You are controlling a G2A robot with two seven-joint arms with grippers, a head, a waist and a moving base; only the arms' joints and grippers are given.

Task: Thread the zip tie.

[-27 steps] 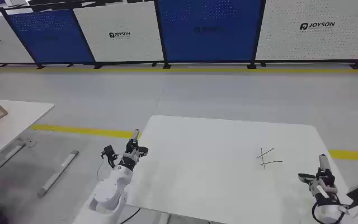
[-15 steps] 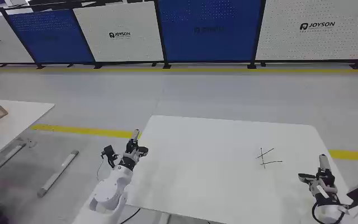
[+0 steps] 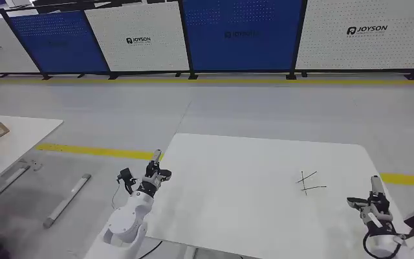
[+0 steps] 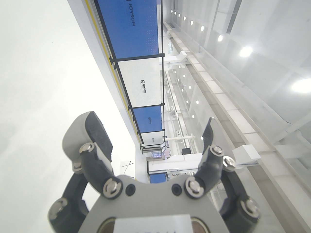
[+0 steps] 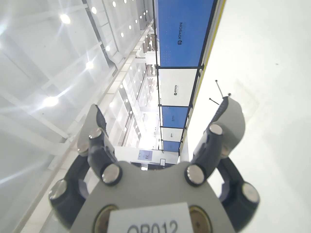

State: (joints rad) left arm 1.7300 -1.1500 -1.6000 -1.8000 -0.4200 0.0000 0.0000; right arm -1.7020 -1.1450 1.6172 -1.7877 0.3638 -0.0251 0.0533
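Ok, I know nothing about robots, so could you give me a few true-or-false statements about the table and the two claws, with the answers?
1. The zip ties lie loose on the white table, crossing one another. True.
2. The left claw is clamped on a zip tie. False: it is open and holds nothing.
3. The right claw is open and empty. True.
4. The zip ties lie closer to the left claw than to the right claw. False: they lie on the right claw's side of the table, far from the left claw.
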